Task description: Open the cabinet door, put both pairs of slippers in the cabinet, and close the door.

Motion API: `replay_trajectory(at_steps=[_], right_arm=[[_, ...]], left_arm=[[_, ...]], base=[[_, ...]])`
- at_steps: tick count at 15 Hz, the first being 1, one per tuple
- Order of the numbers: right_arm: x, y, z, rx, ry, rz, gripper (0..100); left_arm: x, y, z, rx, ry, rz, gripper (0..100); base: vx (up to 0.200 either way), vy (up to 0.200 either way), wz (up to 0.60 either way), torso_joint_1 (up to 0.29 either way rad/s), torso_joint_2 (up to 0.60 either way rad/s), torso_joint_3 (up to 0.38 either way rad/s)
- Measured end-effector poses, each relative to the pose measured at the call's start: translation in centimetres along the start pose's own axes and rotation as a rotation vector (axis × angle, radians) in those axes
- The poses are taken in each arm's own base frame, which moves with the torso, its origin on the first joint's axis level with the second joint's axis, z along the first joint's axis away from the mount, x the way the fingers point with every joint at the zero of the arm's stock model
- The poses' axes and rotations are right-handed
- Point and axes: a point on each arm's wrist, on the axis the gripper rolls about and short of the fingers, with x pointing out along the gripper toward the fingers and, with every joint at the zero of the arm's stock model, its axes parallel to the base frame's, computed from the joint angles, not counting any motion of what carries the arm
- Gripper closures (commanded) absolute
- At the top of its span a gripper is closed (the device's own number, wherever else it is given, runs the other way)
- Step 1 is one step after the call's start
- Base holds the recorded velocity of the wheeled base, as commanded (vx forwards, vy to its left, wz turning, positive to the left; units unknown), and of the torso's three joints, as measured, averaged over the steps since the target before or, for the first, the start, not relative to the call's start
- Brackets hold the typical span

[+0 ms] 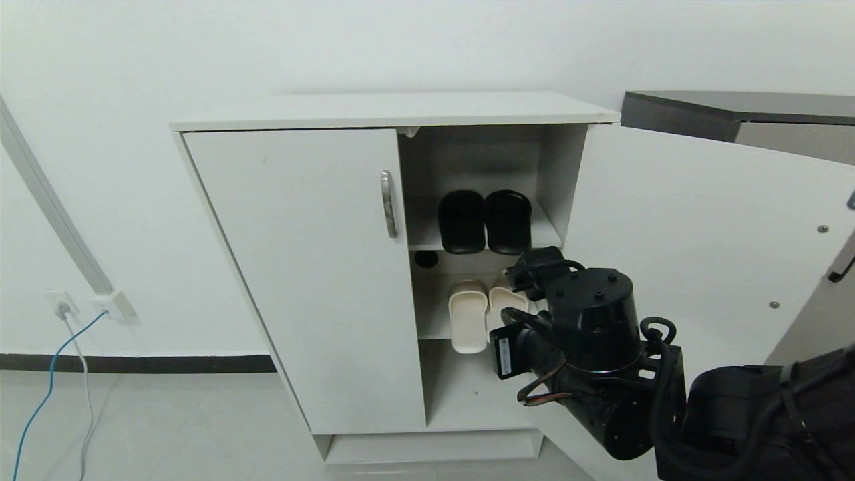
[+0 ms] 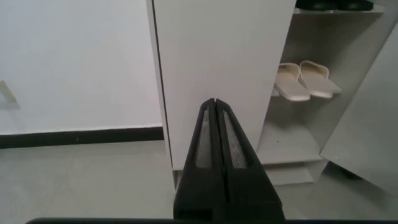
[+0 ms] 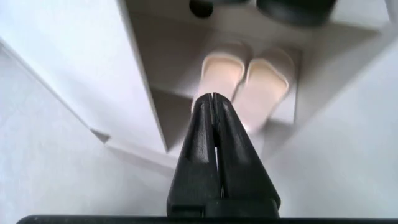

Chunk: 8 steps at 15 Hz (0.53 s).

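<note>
The white cabinet [image 1: 401, 110] has two doors: the left door [image 1: 300, 267], with one metal handle [image 1: 388, 204], is shut, and the right door [image 1: 701, 234] hangs open. Inside are two pairs, four slippers in all: the black slippers [image 1: 461, 222] on the upper shelf and the cream slippers [image 1: 467, 314] on the shelf below. The right arm [image 1: 591, 321] stands near, in front of the opening, hiding part of the right cream slipper. A white sticker [image 1: 503, 353] on it is too small to read. The right gripper [image 3: 213, 96] and the left gripper [image 2: 214, 101] both have fingers pressed together, holding nothing. On the far left wall, two cables, one blue [image 1: 47, 394] and one white [image 1: 87, 387], hang from a socket [image 1: 63, 307].
</note>
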Motion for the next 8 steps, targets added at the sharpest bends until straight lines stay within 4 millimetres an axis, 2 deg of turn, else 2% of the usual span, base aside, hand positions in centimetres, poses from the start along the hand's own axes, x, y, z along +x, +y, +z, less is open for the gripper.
replay_trajectory(at_steps=[1, 8], right_arm=[[-0.02, -0.02, -0.06, -0.003, 0.001, 0.0, 100], [-0.25, -0.2, -0.47, -0.026, -0.021, 0.008, 100]], left_arm=[[0.0, 0.0, 0.0, 0.0, 0.0, 0.0, 100], [0.0, 0.0, 0.0, 0.0, 0.0, 0.001, 100]], base=[[-0.2, 0.0, 0.0, 0.002, 0.0, 0.002], [0.0, 0.0, 0.0, 0.0, 0.0, 0.0]])
